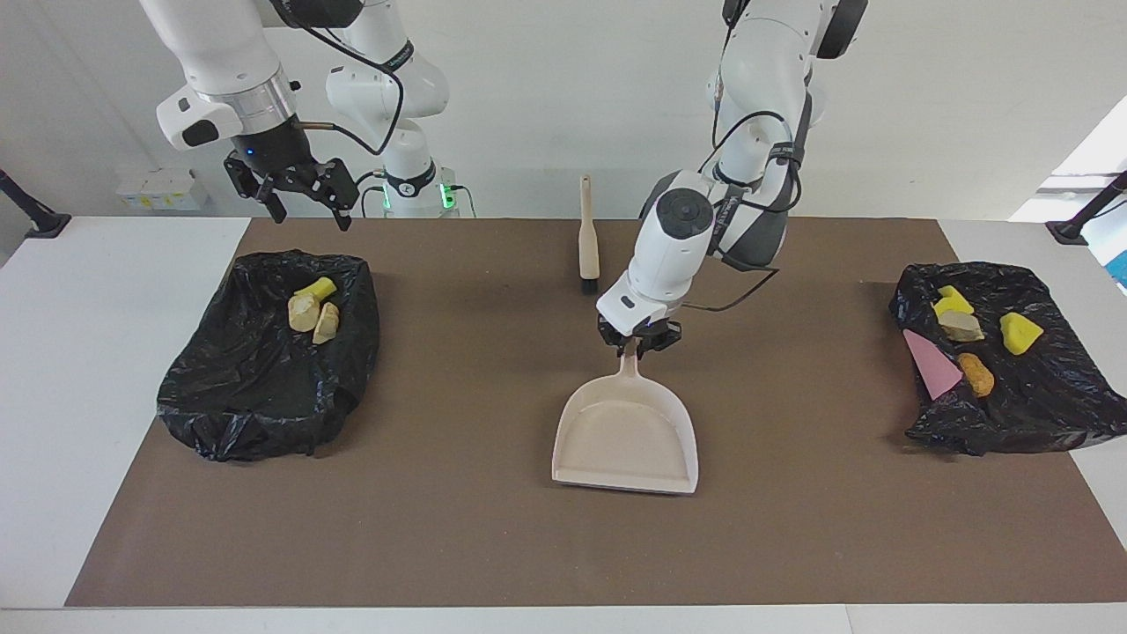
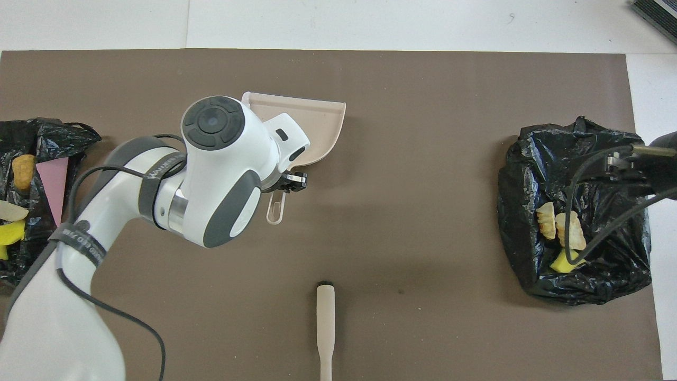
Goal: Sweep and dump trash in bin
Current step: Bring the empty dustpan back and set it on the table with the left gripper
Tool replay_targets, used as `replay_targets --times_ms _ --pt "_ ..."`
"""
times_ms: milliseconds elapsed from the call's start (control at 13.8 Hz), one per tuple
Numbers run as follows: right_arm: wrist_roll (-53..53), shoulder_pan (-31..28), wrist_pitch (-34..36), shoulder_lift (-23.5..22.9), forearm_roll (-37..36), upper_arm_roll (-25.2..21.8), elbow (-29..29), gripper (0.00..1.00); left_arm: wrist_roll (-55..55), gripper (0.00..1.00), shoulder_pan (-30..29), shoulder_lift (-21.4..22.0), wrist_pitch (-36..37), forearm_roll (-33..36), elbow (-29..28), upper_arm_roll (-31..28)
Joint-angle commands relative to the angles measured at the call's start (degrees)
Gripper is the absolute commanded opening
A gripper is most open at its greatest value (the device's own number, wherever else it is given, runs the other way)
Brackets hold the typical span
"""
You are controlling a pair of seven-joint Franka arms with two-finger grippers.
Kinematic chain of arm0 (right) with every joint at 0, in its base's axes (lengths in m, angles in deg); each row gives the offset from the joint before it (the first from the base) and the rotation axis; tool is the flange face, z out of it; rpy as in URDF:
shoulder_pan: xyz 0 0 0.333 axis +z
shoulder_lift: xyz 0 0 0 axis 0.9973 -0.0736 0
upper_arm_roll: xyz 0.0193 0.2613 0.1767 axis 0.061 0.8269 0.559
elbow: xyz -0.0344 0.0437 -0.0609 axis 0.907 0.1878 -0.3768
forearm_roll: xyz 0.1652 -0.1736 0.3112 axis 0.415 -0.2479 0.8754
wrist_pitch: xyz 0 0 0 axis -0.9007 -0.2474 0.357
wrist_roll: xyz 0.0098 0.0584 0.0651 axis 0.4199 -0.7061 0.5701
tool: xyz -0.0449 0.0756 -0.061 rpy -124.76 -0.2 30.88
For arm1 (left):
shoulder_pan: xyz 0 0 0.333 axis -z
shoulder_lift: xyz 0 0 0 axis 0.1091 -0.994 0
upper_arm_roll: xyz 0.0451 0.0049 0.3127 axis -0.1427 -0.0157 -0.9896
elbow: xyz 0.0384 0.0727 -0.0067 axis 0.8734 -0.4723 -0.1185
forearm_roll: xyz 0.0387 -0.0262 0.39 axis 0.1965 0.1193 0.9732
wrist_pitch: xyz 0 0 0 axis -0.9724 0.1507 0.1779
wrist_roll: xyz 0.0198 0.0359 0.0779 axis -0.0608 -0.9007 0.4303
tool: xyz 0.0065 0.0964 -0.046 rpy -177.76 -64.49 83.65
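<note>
Left gripper [image 1: 640, 342] has its fingers clamped on the handle of the beige dustpan [image 1: 627, 436], mid-surface; pan lies just in front of the fingers, mouth pointing away from the robots, and it is held just above the brown mat [image 1: 493, 528]. Brush [image 1: 587, 238] with black bristles lies on the mat, close to the left fingers on the robot side, not touching the pan. Right gripper [image 1: 304, 198] hangs in the air with fingers apart, holding nothing, over the robot-side edge of the black bag-lined bin [image 1: 264, 387] at the right arm's end. Trash: three chunks [image 1: 313, 310] in that bin, below the right fingers, one yellow and two tan. Four more chunks [image 1: 968, 335] sit on the other black bag [image 1: 1039, 396] at the left arm's end, well apart from the left fingers, beside a pink sheet [image 1: 931, 363]: yellow, tan and orange-brown.
</note>
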Motion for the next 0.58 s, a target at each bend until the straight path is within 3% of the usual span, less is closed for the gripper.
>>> replay_targets --times_ms 0,72,506 --pt "1.51 -0.08 -0.60 0.97 0.27 -0.34 -1.14 1.00 2.27 0.95 1.45 0.30 -2.07 -0.88 -0.66 -1.15" --pt "1.51 -0.08 -0.60 0.97 0.27 -0.34 -1.14 1.00 2.27 1.00 1.27 1.00 -1.29 -0.97 -0.66 -1.24" --pt "1.51 -0.08 -0.60 0.97 0.27 -0.34 -1.14 1.00 0.87 1.00 -7.24 4.87 0.74 0.00 1.18 -1.77"
